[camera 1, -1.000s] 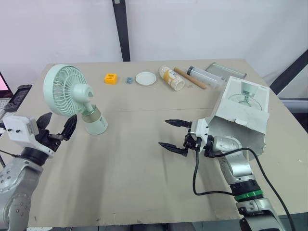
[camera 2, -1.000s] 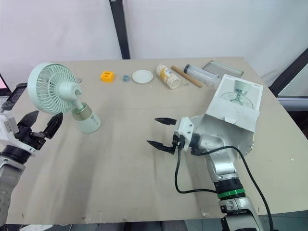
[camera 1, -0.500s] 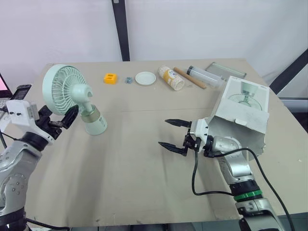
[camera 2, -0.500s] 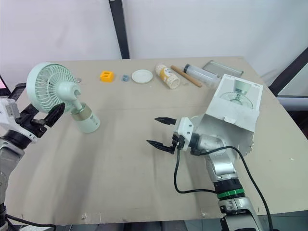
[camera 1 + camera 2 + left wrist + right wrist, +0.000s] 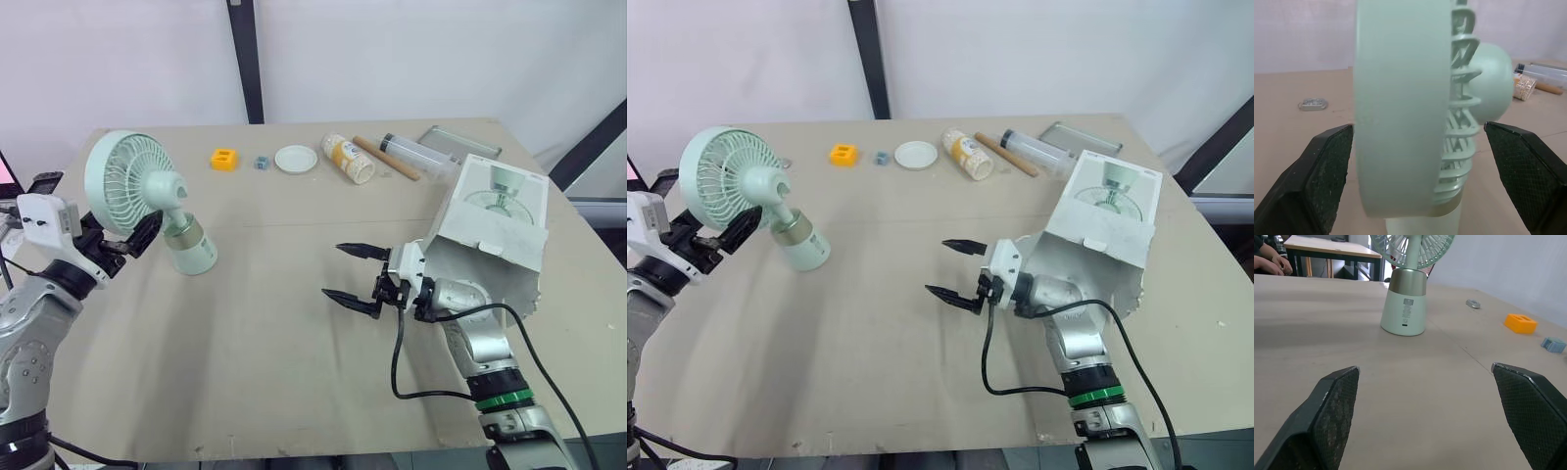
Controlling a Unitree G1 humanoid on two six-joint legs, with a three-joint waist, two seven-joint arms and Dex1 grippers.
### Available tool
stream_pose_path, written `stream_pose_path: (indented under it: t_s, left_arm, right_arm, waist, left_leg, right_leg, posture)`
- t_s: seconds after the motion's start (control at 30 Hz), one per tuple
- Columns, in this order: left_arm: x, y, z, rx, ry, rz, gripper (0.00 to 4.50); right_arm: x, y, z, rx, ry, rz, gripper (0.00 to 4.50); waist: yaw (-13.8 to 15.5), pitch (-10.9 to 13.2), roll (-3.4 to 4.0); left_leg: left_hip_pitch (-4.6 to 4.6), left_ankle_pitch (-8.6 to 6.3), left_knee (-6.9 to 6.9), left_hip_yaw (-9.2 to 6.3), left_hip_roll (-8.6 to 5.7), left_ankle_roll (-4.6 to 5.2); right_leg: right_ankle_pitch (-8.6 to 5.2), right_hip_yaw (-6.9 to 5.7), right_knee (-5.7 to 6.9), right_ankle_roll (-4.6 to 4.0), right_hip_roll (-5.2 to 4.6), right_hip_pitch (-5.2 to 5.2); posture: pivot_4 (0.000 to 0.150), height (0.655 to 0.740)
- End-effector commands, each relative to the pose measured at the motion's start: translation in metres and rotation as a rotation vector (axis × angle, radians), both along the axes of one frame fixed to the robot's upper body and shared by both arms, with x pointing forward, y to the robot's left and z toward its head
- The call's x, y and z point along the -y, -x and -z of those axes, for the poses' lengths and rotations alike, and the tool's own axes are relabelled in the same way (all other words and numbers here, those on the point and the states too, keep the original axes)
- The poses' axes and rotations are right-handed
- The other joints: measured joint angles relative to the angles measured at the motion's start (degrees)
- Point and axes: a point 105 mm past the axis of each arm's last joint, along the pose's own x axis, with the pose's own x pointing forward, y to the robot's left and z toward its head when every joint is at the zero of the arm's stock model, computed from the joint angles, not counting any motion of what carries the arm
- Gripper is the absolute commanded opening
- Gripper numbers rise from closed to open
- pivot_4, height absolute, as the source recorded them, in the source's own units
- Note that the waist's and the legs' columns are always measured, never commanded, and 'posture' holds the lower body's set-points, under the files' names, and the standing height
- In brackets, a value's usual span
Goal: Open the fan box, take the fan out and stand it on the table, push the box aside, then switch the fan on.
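Note:
The mint-green fan (image 5: 137,191) stands upright on its base (image 5: 192,252) at the table's left. My left gripper (image 5: 120,243) is open at the fan's left. In the left wrist view its fingers (image 5: 1317,176) flank the lower part of the fan head (image 5: 1405,107); whether they touch it is unclear. The white fan box (image 5: 495,230) lies on the right side, open end toward me. My right gripper (image 5: 355,275) hovers open and empty just left of the box, over the table's middle. The right wrist view looks across the table at the fan base (image 5: 1404,308).
Along the far edge lie an orange block (image 5: 225,159), a small blue piece (image 5: 263,163), a white dish (image 5: 296,160), a bottle on its side (image 5: 350,159), a wooden rod (image 5: 387,160), a clear tube (image 5: 416,154) and a metal tray (image 5: 460,144).
My left gripper has risen and moved in toward the fan head, staying open. The right arm, the box and the fan have not moved.

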Motion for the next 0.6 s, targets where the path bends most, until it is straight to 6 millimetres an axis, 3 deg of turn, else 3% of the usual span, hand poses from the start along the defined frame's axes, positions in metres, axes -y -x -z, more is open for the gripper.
stream_pose_path:
  t_s: [0.03, 0.17, 0.37, 0.57, 0.6]
  left_arm:
    - [-0.001, 0.001, -0.012, 0.047, -0.047, 0.004, 4.50]
    - [0.000, 0.001, -0.011, 0.040, -0.048, 0.014, 4.50]
    - [0.000, -0.001, -0.009, 0.031, -0.067, 0.022, 4.50]
    - [0.001, -0.002, -0.009, 0.031, -0.063, 0.030, 4.50]
    - [0.001, -0.003, -0.009, 0.033, -0.060, 0.034, 4.01]
  right_arm:
    - [-0.001, 0.004, -0.010, 0.045, -0.016, -0.010, 4.43]
    - [-0.001, 0.004, -0.011, 0.039, -0.033, -0.007, 4.43]
    - [0.000, 0.004, -0.031, -0.003, -0.169, -0.009, 4.43]
    - [-0.002, 0.011, -0.031, -0.045, -0.173, -0.060, 4.43]
    - [-0.003, 0.012, -0.032, -0.044, -0.174, -0.064, 4.50]
  waist:
    - [0.00, 0.00, 0.00]
    - [-0.01, 0.00, 0.00]
    - [-0.01, 0.00, 0.00]
    - [-0.01, 0.00, 0.00]
    - [-0.01, 0.00, 0.00]
  left_leg:
    - [-0.05, 0.00, 0.00, 0.00, 0.00, -0.01]
    - [-0.15, 0.01, 0.00, 0.00, 0.00, -0.02]
    - [-0.15, 0.02, 0.00, 0.00, 0.01, -0.03]
    - [-0.17, 0.02, -0.01, 0.00, 0.01, -0.03]
    - [-0.17, 0.02, -0.01, 0.00, 0.01, -0.03]
  right_leg:
    - [0.00, 0.00, 0.01, -0.01, 0.00, -0.05]
    - [0.01, 0.00, 0.03, -0.01, -0.01, -0.18]
    - [0.02, 0.00, 0.05, -0.03, 0.00, -0.19]
    - [0.02, -0.01, 0.05, -0.03, -0.01, -0.22]
    - [0.02, -0.01, 0.07, -0.03, -0.01, -0.22]
  posture:
    - [0.150, 0.7400]
    - [0.150, 0.7400]
    - [0.150, 0.7400]
    - [0.150, 0.7400]
    - [0.150, 0.7400]
